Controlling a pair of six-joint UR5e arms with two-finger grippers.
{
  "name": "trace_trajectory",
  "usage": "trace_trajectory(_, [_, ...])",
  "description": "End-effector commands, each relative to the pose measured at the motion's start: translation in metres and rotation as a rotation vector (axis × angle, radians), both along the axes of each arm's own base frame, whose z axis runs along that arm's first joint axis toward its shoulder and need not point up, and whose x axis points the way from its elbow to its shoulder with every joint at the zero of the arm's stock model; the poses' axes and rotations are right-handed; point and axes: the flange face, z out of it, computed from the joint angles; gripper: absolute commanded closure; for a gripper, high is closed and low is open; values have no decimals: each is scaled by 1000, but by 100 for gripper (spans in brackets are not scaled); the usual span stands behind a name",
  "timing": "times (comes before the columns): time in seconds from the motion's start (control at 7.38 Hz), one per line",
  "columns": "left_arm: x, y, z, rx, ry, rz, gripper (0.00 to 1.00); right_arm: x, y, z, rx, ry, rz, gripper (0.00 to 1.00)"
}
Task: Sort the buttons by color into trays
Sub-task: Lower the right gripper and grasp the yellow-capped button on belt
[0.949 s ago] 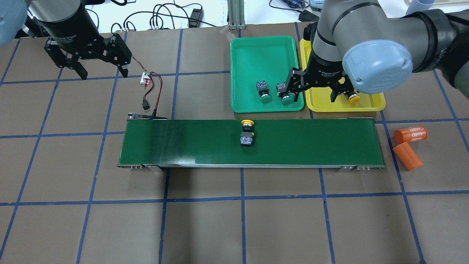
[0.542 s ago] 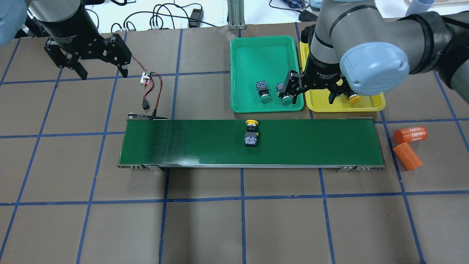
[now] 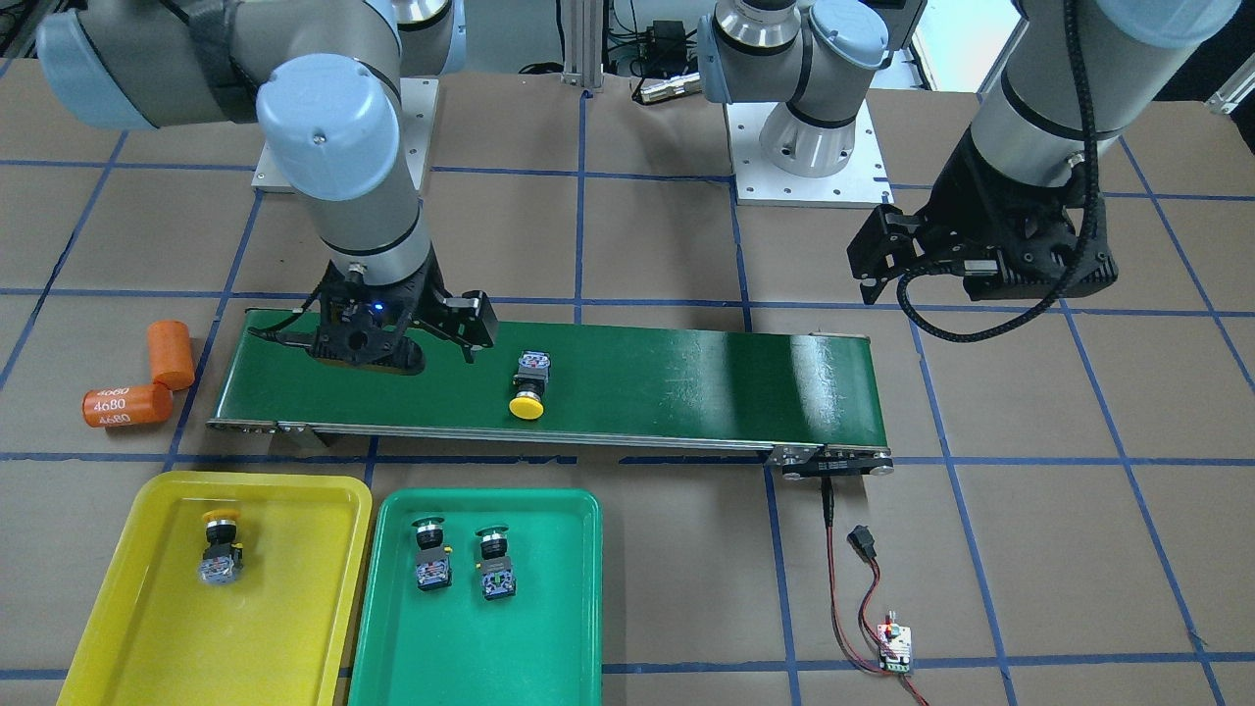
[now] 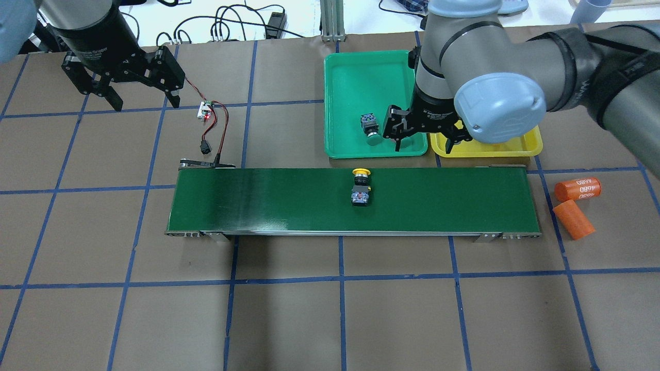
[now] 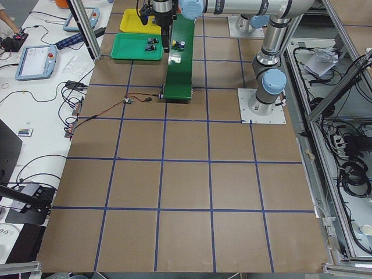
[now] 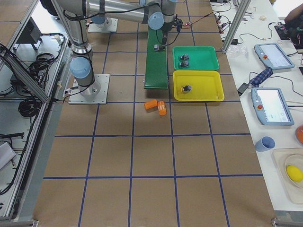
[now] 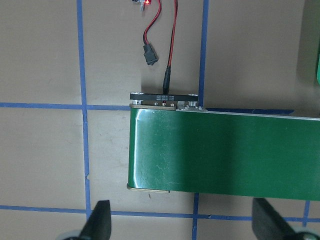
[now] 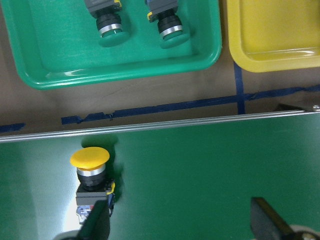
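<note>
On belt (image 4: 258,201), near far edge, yellow button (image 4: 361,188) lying, bare belt flanking; right gripper (image 4: 425,142) hovering spread nearby; left gripper (image 4: 146,103) spread over table (image 4: 309,309).

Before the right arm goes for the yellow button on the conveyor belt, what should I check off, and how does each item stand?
1. Open right gripper: ok, jaws wide apart.
2. Gripper centred over the yellow button: not ok; in the wrist view it lies beside one finger, off-centre.
3. Button free to grasp: ok, on its side on the conveyor belt, nothing touching it.
4. Room in the yellow tray: ok, holds only the second yellow button.
5. Both green buttons in the green tray: ok.
6. Idle left gripper clear: ok, open, far from the button.
</note>
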Motion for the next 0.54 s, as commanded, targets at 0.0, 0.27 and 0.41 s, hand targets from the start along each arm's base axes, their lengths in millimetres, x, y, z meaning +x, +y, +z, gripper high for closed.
trace_trajectory(0.0, [0, 0, 1, -2, -1, 0, 0, 21, 0, -22, 17, -1, 20, 0])
trace_trajectory(0.27, [1, -1, 3, -7, -1, 2, 0, 37, -8, -55, 47, -28, 36, 0])
trace_trajectory(0.41, [0, -1, 5, -10, -1, 0, 0, 40, -12, -66, 46, -29, 41, 0])
